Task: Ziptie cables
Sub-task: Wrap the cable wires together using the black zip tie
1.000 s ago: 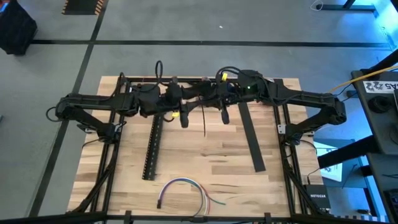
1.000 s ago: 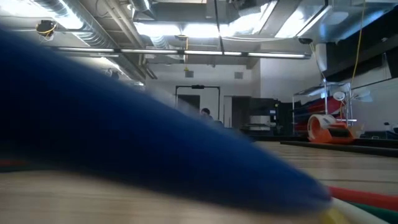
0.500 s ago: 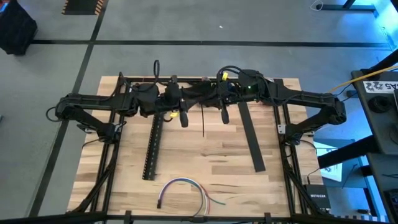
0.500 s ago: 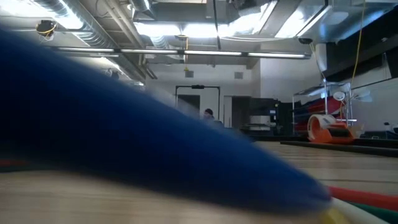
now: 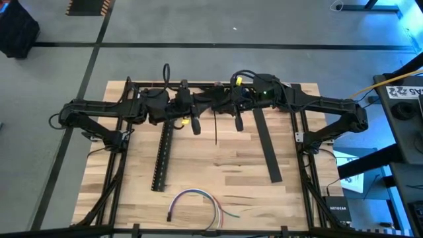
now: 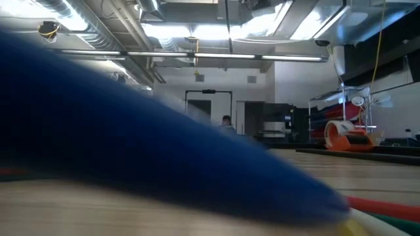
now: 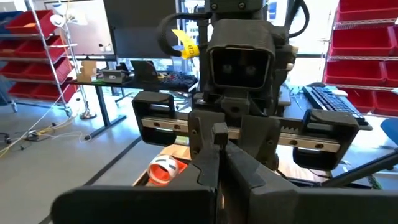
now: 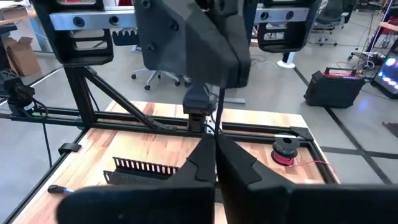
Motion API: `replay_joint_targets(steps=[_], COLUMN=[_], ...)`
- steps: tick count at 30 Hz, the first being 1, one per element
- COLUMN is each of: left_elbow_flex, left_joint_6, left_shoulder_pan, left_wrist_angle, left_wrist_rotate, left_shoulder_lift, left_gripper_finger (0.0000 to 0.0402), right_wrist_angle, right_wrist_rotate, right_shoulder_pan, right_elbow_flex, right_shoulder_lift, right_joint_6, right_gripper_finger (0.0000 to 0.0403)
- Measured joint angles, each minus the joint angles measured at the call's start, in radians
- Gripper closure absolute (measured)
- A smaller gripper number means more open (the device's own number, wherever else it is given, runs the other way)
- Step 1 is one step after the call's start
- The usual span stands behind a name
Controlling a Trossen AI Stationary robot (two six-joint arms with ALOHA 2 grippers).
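Note:
The cables [image 5: 195,203], thin white, blue-purple and dark wires, lie in a loose loop near the table's near edge. In the low view a blurred blue mass [image 6: 131,151] right at the lens hides the arms. My left gripper [image 5: 211,104] and right gripper [image 5: 221,104] are level and point at each other, tip to tip, high over the far middle of the table. Both are shut in their wrist views [image 7: 221,155] [image 8: 216,142]. A thin dark strip [image 5: 216,129] shows just nearward of where they meet. I cannot tell whether my left gripper touches anything: its shut fingertips [image 7: 211,163] stand right in front of the other gripper's tips. I cannot tell that of my right gripper either. Its shut fingers [image 8: 202,155] hide what lies past them, and though the thin strip hangs from the meeting tips, no frame shows which one holds it.
A long black slotted channel [image 5: 162,155] lies left of centre and a flat black bar [image 5: 268,145] right of centre, both running near to far. A red spool [image 8: 285,152] sits by the table's far edge. Black frame rails [image 5: 115,165] run along both sides.
A person far off in the room behind the table has stepped a little to the right in the low view. The arms and the things on the table stand as before.

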State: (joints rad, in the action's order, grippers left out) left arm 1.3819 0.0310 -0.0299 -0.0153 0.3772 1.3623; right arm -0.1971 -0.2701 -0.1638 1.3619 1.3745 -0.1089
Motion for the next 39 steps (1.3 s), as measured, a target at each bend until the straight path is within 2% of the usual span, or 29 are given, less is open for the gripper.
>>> replay_joint_targets(steps=[3,8,10,12,14,16,21,29,39], left_elbow_flex=[0.000,0.000,0.000,0.000,0.000,0.000,0.000,0.000,0.000], left_joint_6=[-0.016,-0.059,-0.098,-0.157,-0.231,-0.301,-0.404,-0.496,-0.499], left_shoulder_pan=[0.000,0.000,0.002,0.008,0.019,0.027,0.031,0.031,0.031], left_wrist_angle=[0.006,0.009,0.019,0.046,0.069,0.077,0.088,0.084,0.080], left_wrist_rotate=[0.003,0.005,0.005,0.004,0.005,0.005,-0.002,-0.049,-0.057], left_shoulder_lift=[-0.010,-0.021,-0.021,-0.021,-0.022,-0.022,-0.039,-0.087,-0.104], left_gripper_finger=[0.0401,0.0401,0.0401,0.0401,0.0401,0.0401,0.0402,0.0401,0.0401], right_wrist_angle=[-0.039,-0.174,-0.238,-0.307,-0.358,-0.375,-0.370,-0.288,-0.171], right_wrist_rotate=[0.032,0.242,0.242,0.181,0.141,0.155,0.274,0.438,0.453], right_shoulder_pan=[0.000,0.001,0.000,0.000,0.014,0.052,0.155,0.259,0.318], right_elbow_flex=[-0.001,0.000,0.000,0.000,0.000,0.000,-0.001,0.000,0.000], right_shoulder_lift=[-0.045,-0.143,-0.167,-0.175,-0.169,-0.146,-0.108,-0.062,-0.060], right_joint_6=[-0.141,-0.432,-0.546,-0.659,-0.763,-0.860,-1.112,-1.394,-1.494], right_gripper_finger=[0.0360,0.0293,0.0275,0.0265,0.0262,0.0261,0.0260,0.0260,0.0260])
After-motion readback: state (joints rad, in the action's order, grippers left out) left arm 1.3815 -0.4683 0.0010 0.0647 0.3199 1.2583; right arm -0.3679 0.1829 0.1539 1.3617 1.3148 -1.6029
